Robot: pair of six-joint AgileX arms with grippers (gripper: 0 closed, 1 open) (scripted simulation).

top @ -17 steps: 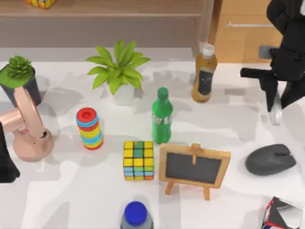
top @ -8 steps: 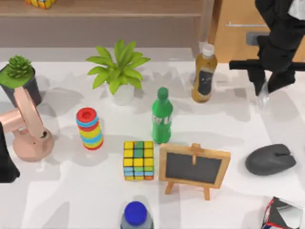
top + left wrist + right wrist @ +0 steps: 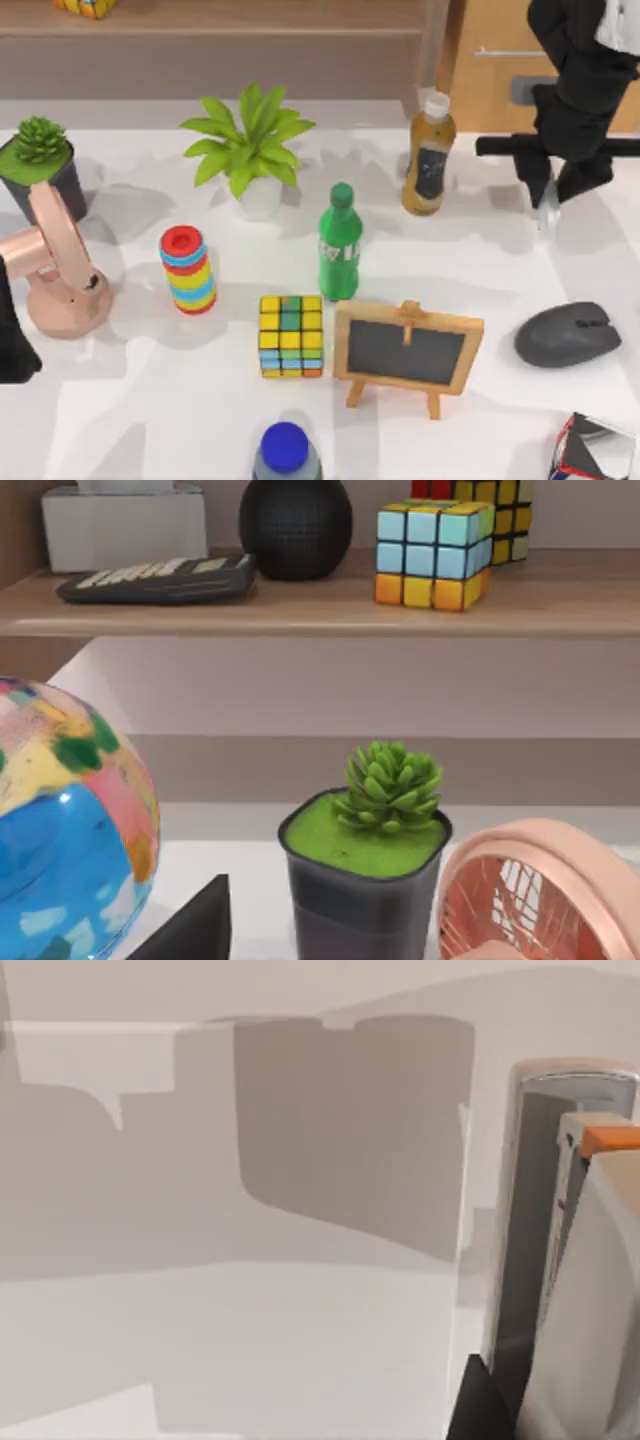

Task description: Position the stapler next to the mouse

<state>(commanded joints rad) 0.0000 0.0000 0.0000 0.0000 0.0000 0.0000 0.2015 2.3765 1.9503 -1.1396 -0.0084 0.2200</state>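
Right arm at the far right of the white worktop (image 3: 150, 420), its black gripper (image 3: 547, 200) hanging above the surface well behind the dark grey, matte, oval mouse (image 3: 567, 334); jaws closed on a pale grey stapler (image 3: 546, 212) held upright, its light tip pointing down; in the right wrist view the same stapler (image 3: 560, 1260) appears as a tall grey body with a small orange part near its top, clear of the worktop, a dark finger (image 3: 480, 1400) at its base.

Mouse lying flat near the right edge, just right of the small wooden-framed chalkboard easel (image 3: 407, 353); stapler and mouse well apart.

Left arm parked at the left edge, a black part of it (image 3: 12, 340) beside the pink desk fan (image 3: 55, 265); whether its jaws are open, I cannot tell.

Other objects on the worktop: multicoloured puzzle cube (image 3: 290, 336) just left of the easel; green plastic bottle (image 3: 339, 243) behind them; amber bottle with white cap (image 3: 429, 155) farther back; leafy green plant in a white pot (image 3: 252, 150); stack of coloured rings with a red top (image 3: 187, 270); succulent in a dark pot (image 3: 40, 160); blue-capped bottle (image 3: 286, 452) at the near edge.
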